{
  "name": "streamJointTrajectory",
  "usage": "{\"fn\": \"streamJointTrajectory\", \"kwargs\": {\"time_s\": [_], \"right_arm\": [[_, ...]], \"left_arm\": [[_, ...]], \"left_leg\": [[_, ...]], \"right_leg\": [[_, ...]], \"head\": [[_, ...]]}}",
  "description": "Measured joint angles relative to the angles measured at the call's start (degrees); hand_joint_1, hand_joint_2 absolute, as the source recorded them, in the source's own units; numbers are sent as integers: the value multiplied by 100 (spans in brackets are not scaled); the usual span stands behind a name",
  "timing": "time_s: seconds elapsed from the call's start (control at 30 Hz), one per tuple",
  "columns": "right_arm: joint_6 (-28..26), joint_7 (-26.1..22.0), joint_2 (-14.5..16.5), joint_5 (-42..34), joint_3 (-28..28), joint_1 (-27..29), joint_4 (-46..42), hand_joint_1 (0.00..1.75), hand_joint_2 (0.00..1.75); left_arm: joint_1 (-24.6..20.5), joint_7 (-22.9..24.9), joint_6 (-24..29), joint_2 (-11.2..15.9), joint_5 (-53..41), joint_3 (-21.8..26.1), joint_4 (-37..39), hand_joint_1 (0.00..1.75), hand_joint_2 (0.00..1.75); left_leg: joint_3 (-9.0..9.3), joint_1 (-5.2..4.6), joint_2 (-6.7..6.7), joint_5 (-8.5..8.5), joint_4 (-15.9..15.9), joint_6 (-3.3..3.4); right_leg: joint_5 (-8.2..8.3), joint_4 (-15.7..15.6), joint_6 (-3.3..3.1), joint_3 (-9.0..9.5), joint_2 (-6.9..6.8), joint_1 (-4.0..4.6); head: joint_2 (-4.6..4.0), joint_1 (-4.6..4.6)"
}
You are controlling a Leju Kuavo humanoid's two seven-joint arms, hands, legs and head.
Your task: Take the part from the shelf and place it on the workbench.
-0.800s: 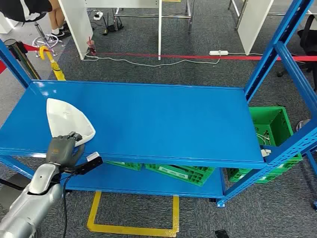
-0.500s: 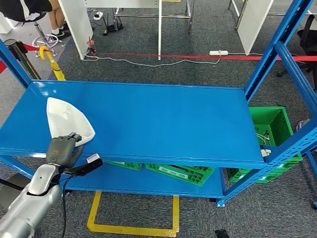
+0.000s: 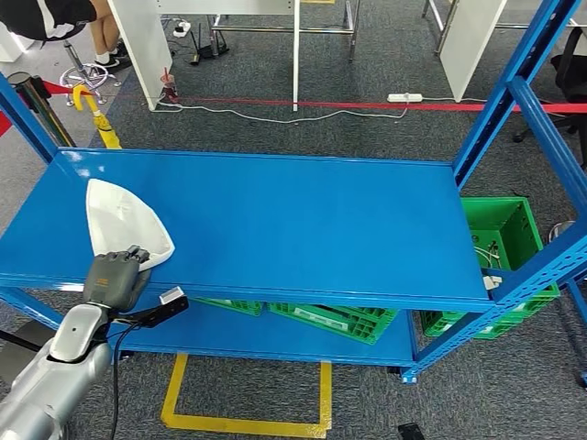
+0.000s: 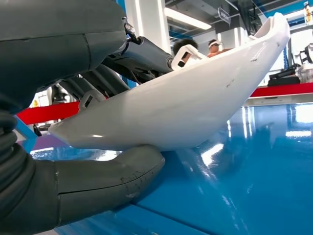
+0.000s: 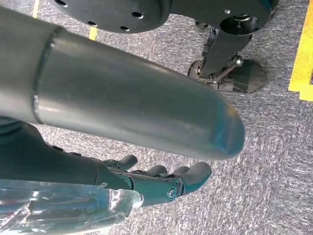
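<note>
The part point(image 3: 123, 225) is gripped at its near tip by the left hand point(image 3: 111, 280), thumb point(image 4: 110, 178) beneath, fingers point(image 4: 147, 51) above. A level lift off the shelf point(image 3: 297, 220) is advised. The right hand point(image 5: 162, 183) is held empty, fingers loosely extended.

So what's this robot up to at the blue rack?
The robot's left hand has taken hold of a white, curved plastic part at the near left edge of the blue metal shelf. In the left wrist view its thumb sits under the part and its fingers reach over the top. The part lies low over the shelf, not yet carried away. The right hand hangs over the carpet, holding nothing.
</note>
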Motion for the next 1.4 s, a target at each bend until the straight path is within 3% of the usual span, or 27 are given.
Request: {"fn": "streamJointTrajectory", "kwargs": {"time_s": [0.87, 1.03, 1.4], "right_arm": [[8, -43, 0, 10, 1, -34, -1, 0, 0], [56, -102, 0, 52, 12, -35, 0, 0, 0], [87, -155, 0, 62, 17, -43, 0, 0, 0]], "left_arm": [[-5, 183, 252, 106, -479, -42, -3, 175, 175], [-37, 454, 311, 399, -1200, -91, -136, 175, 175], [-439, 410, -144, 1095, -1343, -192, -662, 175, 175]], "left_leg": [[0, 0, 0, 0, 0, 0], [-1, 4, 3, 2, 0, -2], [-4, 8, 3, 4, 0, -2]], "right_leg": [[0, 0, 0, -2, 1, 0], [0, 1, -1, -9, 4, 3], [1, 2, -3, -10, 4, 6]], "head": [[0, 1], [0, -1], [0, -1]]}}
